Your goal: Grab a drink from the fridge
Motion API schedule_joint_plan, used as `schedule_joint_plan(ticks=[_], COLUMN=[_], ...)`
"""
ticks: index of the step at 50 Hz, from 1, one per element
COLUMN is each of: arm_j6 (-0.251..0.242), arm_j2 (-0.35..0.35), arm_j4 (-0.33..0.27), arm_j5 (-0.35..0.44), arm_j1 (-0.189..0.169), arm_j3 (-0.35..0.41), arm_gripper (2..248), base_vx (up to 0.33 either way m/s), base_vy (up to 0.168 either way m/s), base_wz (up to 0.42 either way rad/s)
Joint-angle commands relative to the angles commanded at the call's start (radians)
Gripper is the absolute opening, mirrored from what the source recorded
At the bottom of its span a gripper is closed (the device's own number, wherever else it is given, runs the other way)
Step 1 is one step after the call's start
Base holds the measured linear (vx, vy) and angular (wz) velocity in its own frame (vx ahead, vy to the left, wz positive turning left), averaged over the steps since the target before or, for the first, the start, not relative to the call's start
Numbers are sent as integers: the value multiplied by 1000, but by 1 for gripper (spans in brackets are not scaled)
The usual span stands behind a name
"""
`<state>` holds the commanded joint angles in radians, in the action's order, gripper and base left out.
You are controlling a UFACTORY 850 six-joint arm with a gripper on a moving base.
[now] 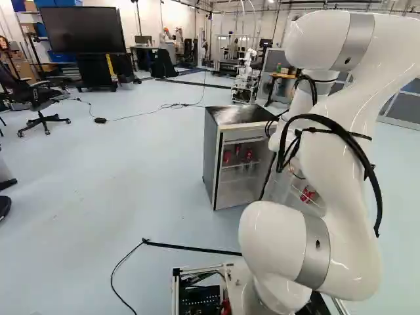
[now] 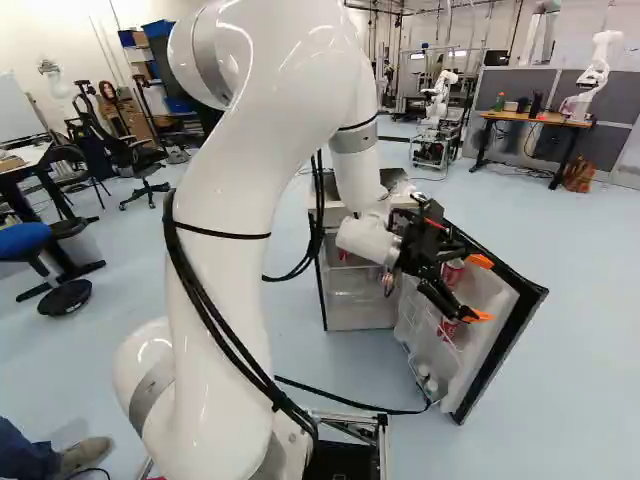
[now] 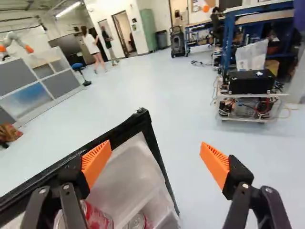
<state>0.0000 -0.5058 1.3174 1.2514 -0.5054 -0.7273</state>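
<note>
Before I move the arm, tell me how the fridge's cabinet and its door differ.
The cabinet is a deep box with grey sides; the door is a shallow panel, white inside with a black rim. The open gripper is right at the door's edge, while the cabinet sits farther from it. Both hold red items.

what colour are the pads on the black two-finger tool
Bright orange pads, showing best in the wrist view.

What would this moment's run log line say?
fridge door: open | gripper: open, at the door | red cans: in the door, not gripped
</note>
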Motion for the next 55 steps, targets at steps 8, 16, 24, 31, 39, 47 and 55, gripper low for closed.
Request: schedule_joint_plan(ticks=[8,16,24,31,39,47,55], arm_j6=[0,0,0,0,0,0,0], arm_j2=[35,71,108,142,182,221,262], arm_j4=[-84,-168,-252,-326,-413,-494,-578], arm_j5=[0,0,0,0,0,0,0], arm_j1=[9,18,28,36,47,57,68], arm_j3=[55,110,164,211,266,317,368], arm_gripper=[247,247,247,247,247,247,247], base_vx=[0,0,0,0,0,0,0], base_vy=[0,0,0,0,0,0,0], base_wz=[0,0,0,0,0,0,0])
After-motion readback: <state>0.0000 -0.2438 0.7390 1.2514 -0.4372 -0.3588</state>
